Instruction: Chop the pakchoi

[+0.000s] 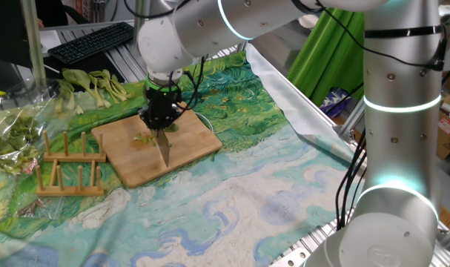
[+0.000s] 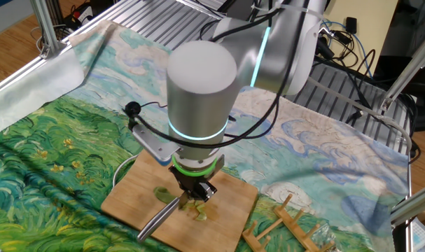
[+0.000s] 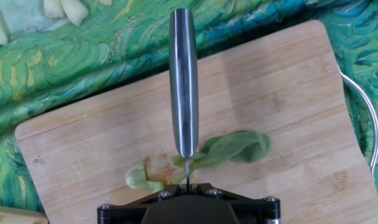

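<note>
The pakchoi (image 3: 238,146) is a small green leaf with a pale stem end (image 3: 139,177), lying on the wooden cutting board (image 3: 288,93). My gripper (image 3: 187,184) is shut on a steel knife (image 3: 184,81), which stretches out over the board and crosses the pakchoi's middle. In one fixed view the gripper (image 1: 161,122) stands upright over the board (image 1: 187,148), with the knife (image 1: 164,152) low over it and the pakchoi (image 1: 144,139) just beside the knife. From the other side, green pieces (image 2: 194,206) lie under the gripper (image 2: 191,189).
A wooden rack (image 1: 69,167) stands left of the board. A bunch of whole pakchoi stalks (image 1: 95,85) lies behind it, with plastic-wrapped greens (image 1: 10,130) at far left. A keyboard (image 1: 91,41) sits at the back. A metal loop handle curves out from the board's right edge.
</note>
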